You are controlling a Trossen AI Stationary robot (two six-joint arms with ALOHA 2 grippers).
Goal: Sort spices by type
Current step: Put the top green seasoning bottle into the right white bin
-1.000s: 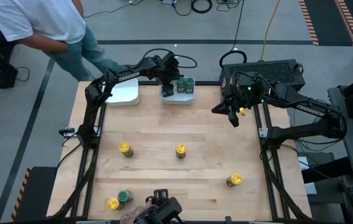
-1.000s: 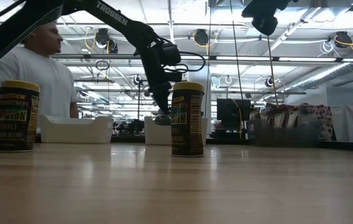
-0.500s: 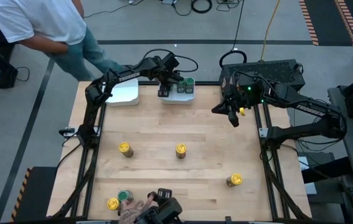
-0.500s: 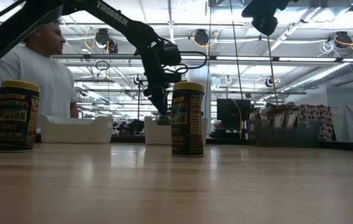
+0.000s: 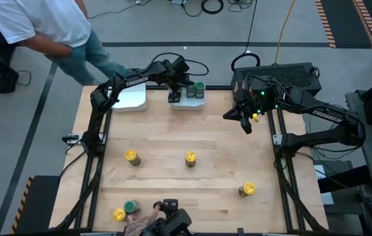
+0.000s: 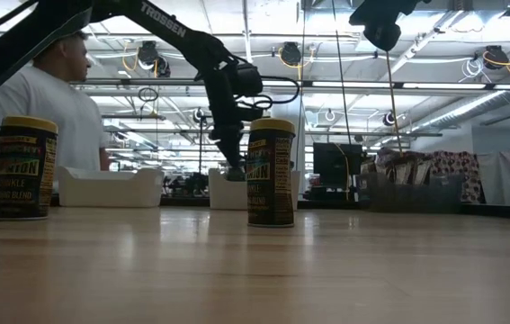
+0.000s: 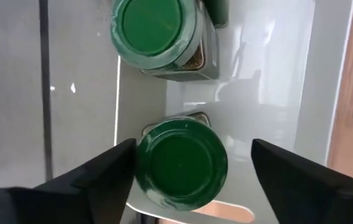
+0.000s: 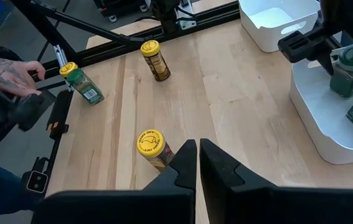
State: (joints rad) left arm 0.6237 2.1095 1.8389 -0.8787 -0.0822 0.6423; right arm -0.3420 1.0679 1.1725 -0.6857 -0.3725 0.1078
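Observation:
My left gripper (image 7: 185, 186) hangs open over the white tray (image 5: 187, 99) at the table's far edge, pointing steeply down. Its fingers stand on either side of a green-lidded spice jar (image 7: 181, 163) that stands on the tray floor; a gap shows at one finger, and the other is close to the lid. A second green-lidded jar (image 7: 154, 31) stands beside it. Several yellow-lidded jars (image 5: 190, 158) (image 5: 130, 157) (image 5: 247, 189) stand on the table. My right gripper (image 8: 198, 158) is shut, held high over the table's right side (image 5: 245, 124).
A second white tray (image 5: 130, 98) sits at the far left. At the near edge a yellow-lidded jar (image 5: 119, 214) and a green-lidded jar (image 5: 132, 206) stand close to a person's hand (image 8: 8, 74). Another person stands beyond the far left corner (image 5: 48, 26).
My left gripper has rolled a little about its own line while staying over the tray with the green-lidded jars. The right arm has kept still.

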